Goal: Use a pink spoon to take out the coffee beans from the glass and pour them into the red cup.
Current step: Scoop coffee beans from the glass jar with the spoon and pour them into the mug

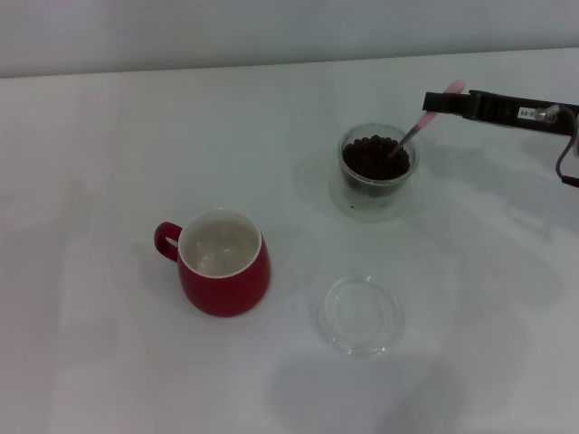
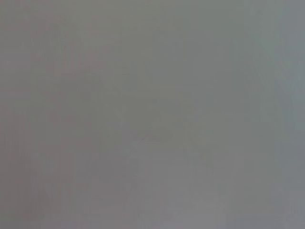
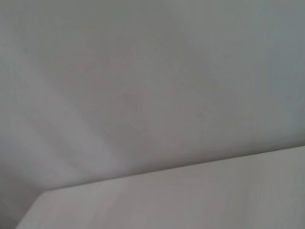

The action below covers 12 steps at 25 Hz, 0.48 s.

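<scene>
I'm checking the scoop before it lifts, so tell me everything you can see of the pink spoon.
The pink spoon shows only in the head view. Its slim pale pink handle is clamped in the right gripper, the handle's end poking out past the fingers. It tilts down toward the robot's left, a thin metal-looking neck running into the glass. The bowl is down among the coffee beans and cannot be made out, so whether it holds any is unclear.
</scene>
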Tool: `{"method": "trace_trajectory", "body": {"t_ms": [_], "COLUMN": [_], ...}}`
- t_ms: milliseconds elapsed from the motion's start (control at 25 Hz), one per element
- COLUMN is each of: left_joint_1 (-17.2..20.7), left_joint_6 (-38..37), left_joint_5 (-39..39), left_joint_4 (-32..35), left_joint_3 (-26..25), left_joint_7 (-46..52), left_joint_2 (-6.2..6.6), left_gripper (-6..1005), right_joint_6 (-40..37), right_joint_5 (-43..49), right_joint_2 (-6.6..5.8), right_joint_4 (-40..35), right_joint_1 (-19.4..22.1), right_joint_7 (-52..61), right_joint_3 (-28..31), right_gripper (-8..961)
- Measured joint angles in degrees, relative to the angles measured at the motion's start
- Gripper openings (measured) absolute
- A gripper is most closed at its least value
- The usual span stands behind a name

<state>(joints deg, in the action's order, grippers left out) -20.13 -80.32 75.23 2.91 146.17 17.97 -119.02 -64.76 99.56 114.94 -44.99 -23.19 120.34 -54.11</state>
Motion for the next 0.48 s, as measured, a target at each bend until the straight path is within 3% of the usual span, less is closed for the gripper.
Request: {"method": "trace_trajectory", "body": {"t_ms": [280, 480], "left_joint_1": [-0.11, -0.18], "left_joint_6": [-0.07, -0.13], "left_joint_5": [0.00, 0.01], "left_joint_4": [-0.17, -0.19], "left_joint_3": [0.00, 0.00], "left_joint_7": [-0.04, -0.04], "left_joint_2": [0.11, 0.11], "left_gripper": [892, 891], "right_joint_6": [0.52, 0.38], "right_joint_5": [-0.84, -0.86], "right_joint_2": [-0.21, -1.47], "right_joint_4": [2.81, 6.54], "right_joint_1": [-0.36, -1.58], "right_joint_7": [3.57, 5.33], "right_joint_3": [2.75, 3.60], "right_gripper": [139, 139]}}
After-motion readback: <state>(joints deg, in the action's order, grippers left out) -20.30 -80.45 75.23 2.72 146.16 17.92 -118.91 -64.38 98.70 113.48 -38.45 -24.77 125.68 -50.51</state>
